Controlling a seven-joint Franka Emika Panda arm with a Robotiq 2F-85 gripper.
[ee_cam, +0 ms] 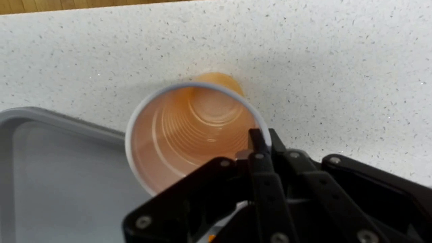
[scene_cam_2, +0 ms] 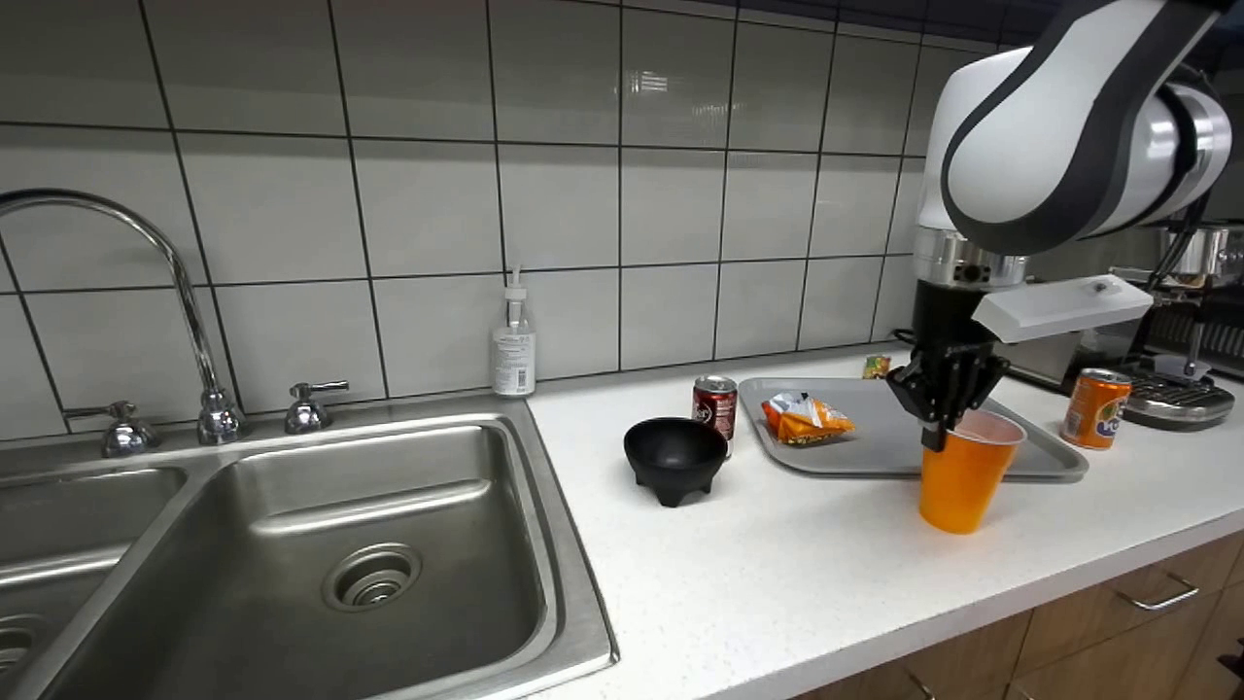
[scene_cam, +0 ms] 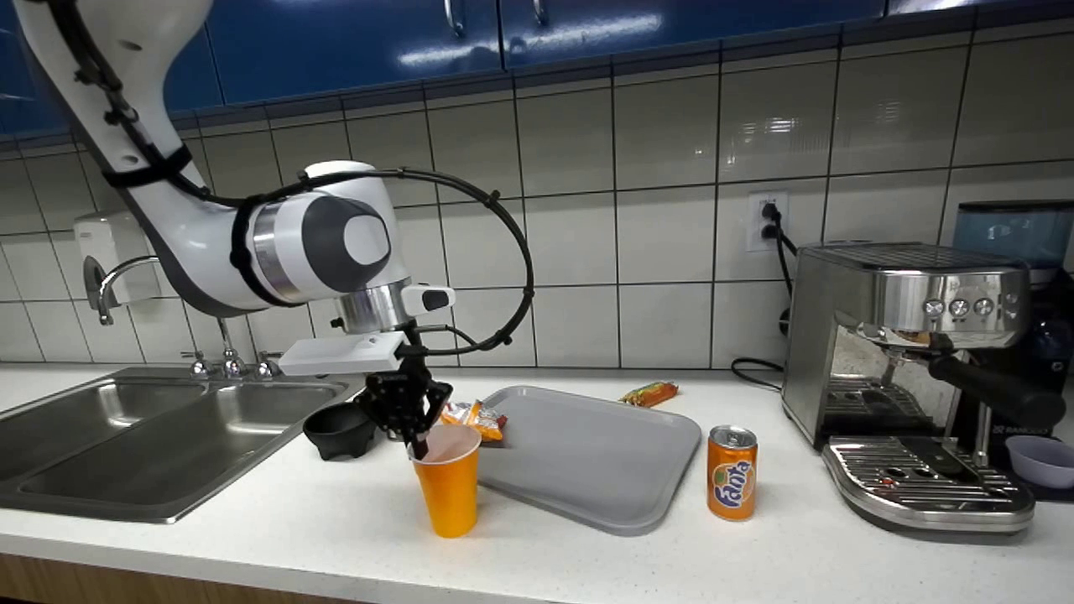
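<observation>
1 hand (ee_cam: 267,139) grips 1 cup (scene_cam_2: 957,491), w/ 2 cans (scene_cam_2: 715,401) (scene_cam_2: 1095,412) on ctr (scene_cam_2: 777,574)

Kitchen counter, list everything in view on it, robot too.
Sink: 1, steel, in counter
Faucet: 1, chrome, behind sink
Bottle: 1, clear, behind sink
Bowl: 1, black, beside sink
Can: 1, red, behind bowl
Tray: 1, grey, on counter
Packet: 1, orange, on tray
Other packet: 1, multicoloured, at tray's edge
Cup: 1, orange, in front of tray
Espresso machine: 1, silver, on counter
Fanta can: 1, orange, beside tray
Small bowl: 1, lilac, beside espresso machine
Appliance: 1, dark, beside espresso machine
Arm: 1, white, overhead
Gripper: 1, black, closed on cup's rim
</observation>
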